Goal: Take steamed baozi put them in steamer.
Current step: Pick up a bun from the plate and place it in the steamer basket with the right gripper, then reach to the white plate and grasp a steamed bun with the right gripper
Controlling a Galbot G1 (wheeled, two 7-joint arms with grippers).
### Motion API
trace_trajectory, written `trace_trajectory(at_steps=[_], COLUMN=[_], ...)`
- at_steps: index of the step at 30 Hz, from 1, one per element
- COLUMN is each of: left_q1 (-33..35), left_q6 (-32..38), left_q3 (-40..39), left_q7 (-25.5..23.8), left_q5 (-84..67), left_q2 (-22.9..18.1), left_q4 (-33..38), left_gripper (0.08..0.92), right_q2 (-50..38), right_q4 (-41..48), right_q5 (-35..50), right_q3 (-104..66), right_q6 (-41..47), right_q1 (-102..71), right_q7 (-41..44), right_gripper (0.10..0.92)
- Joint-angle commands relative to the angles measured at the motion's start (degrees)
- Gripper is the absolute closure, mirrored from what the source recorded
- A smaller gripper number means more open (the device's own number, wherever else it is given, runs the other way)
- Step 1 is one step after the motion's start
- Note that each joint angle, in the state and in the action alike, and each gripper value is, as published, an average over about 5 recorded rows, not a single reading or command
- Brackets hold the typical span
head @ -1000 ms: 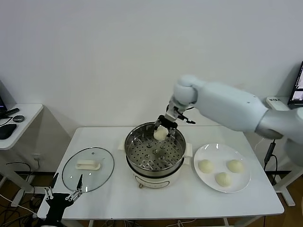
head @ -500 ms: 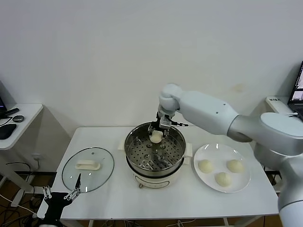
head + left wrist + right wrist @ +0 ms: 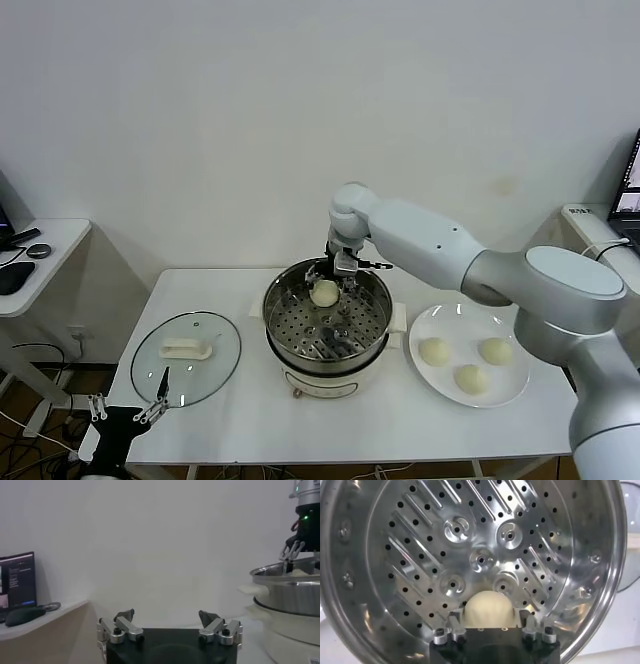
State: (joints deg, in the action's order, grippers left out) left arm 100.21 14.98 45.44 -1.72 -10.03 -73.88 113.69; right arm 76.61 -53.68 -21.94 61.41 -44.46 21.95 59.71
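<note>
Cream-white baozi sat between the right gripper's open fingers, on the perforated tray inside the steamer. Three more baozi lay on the plate, well apart. Left gripper hung idle beside the bench, fingers spread.

No legible text — anywhere.
</note>
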Motion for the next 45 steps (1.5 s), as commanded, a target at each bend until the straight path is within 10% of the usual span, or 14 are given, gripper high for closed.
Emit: trace_trajectory(at_steps=[1,10,22,45], left_q1=[0.00,0.22,-0.22,0.16], left_q6=[0.00,-0.75,-4.64,-4.28], left_q3=[0.05,0.28,-1.32,0.87], left_q7=[0.01,0.14,1.43,2.52], left_q5=[0.01,-0.92,-0.46,0.38], left_q2=[0.07,1.19,2.34,2.01], left_q4=[0.06,1.05,1.62,0.89], left_gripper=[0.177,0.177,0.177,0.177], right_q2=[-1.45,-22.02,-47.25,-41.54], right_q4=[-3.20,-27.36,-44.36,-23.38], right_q5=[4.64,34.22,35.53,17.72], right_q3=[0.49,11.21,14.57,-12.71], right_q6=[0.50,36.81,70.48,59.87], right_q1=[2.36,17.83,19.40,-22.70], right_q7=[0.52,7.85,9.40,3.23], right_gripper=[0.205,0.203,0.203,0.203])
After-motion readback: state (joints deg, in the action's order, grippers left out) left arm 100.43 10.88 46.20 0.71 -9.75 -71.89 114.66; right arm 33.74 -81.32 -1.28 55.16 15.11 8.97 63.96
